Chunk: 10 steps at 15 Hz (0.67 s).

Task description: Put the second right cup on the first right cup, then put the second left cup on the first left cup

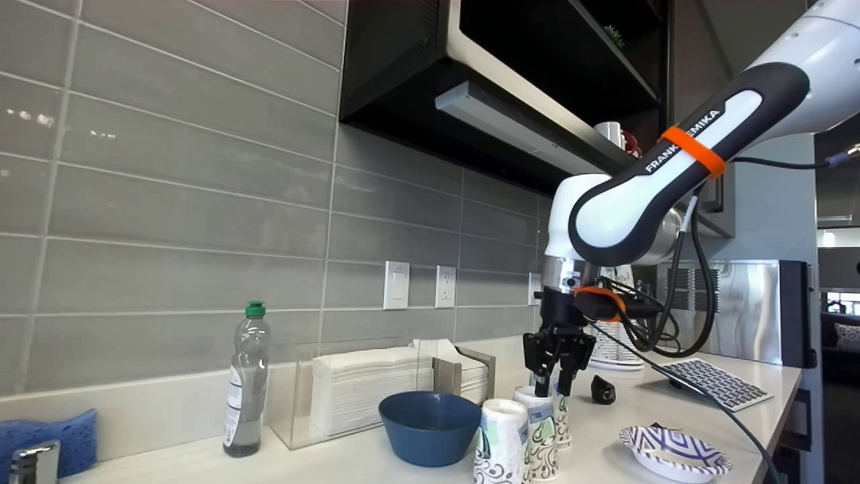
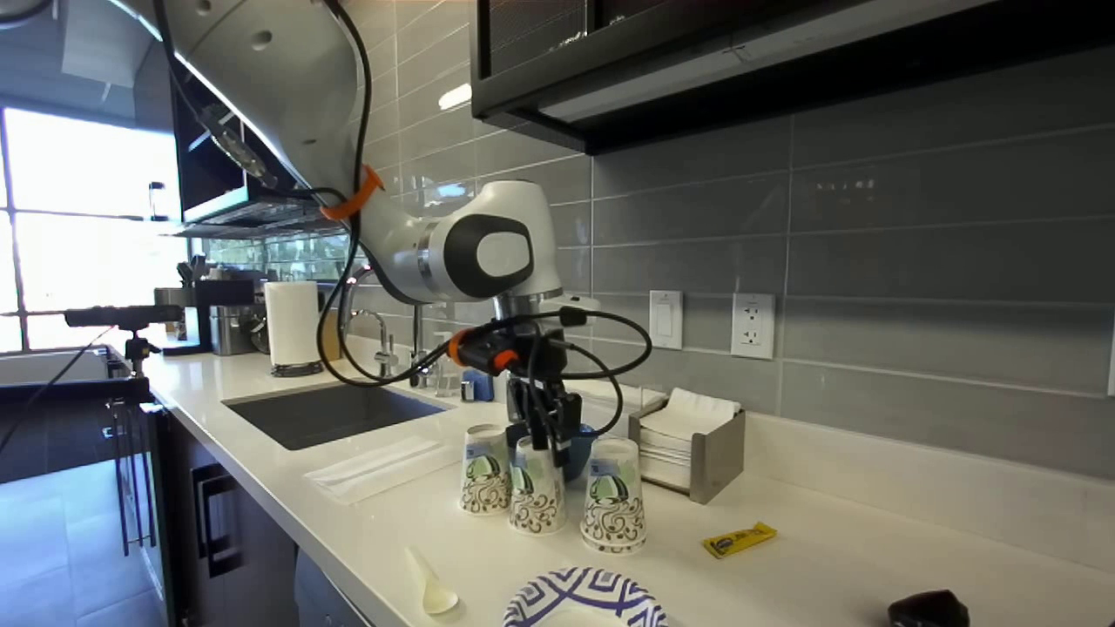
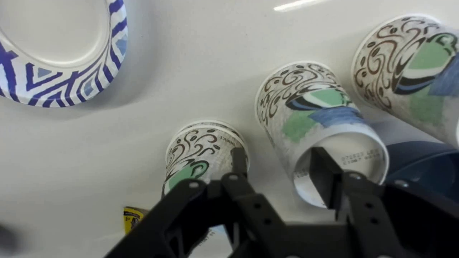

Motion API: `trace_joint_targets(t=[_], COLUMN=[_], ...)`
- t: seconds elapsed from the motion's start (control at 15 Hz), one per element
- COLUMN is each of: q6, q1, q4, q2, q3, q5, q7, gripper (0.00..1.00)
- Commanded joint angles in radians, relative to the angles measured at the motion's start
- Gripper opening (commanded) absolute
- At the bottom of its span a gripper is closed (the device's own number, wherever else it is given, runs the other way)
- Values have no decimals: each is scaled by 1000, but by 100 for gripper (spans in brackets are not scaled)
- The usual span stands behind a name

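In an exterior view, the fingers (image 1: pixel 566 380) point to six o'clock, spread with a visible gap and gripping nothing, their tips at the top of the middle cup (image 1: pixel 543 447). That tapered paper cup stands inverted on the table (image 1: pixel 594 457), long axis upright, narrow base at twelve o'clock, brown scrollwork around its lower part. The end cup (image 1: pixel 500 444) is just beside it at eight o'clock, the double-rimmed cup (image 1: pixel 563 423) near it at one, both likewise inverted. A matte blue bowl (image 1: pixel 426 440) sits near the end cup at nine o'clock; a shallow round dish (image 1: pixel 699 449) with a purple pattern lies at four o'clock from the fingers. In an exterior view, the cups form a row, each widening toward the table, and a glossy yellow packet (image 2: pixel 739 541) lies at four o'clock from the double-rimmed cup, a pale spoon (image 2: pixel 438 601) at seven from the end cup. In the wrist view, one finger overlaps the middle cup's recessed, stamped base, and the other shows before the double-rimmed cup's edge; whether either touches, I cannot tell. There the middle cup's axis runs from rim at eleven o'clock to base at five.
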<state>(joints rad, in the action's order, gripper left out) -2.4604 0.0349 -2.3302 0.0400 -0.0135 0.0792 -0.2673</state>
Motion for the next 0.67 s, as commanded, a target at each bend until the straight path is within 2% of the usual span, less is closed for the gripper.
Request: trace_joint_targets(t=[0.0, 0.2, 0.6], q6=[-27, -29, -5], q1=[-4, -7, -6], q4=[-1, 1, -10], q2=[-3, 1, 44], q3=[-1, 1, 4], q5=[-28, -30, 7], q7=[15, 20, 6], gripper=[19, 1, 1])
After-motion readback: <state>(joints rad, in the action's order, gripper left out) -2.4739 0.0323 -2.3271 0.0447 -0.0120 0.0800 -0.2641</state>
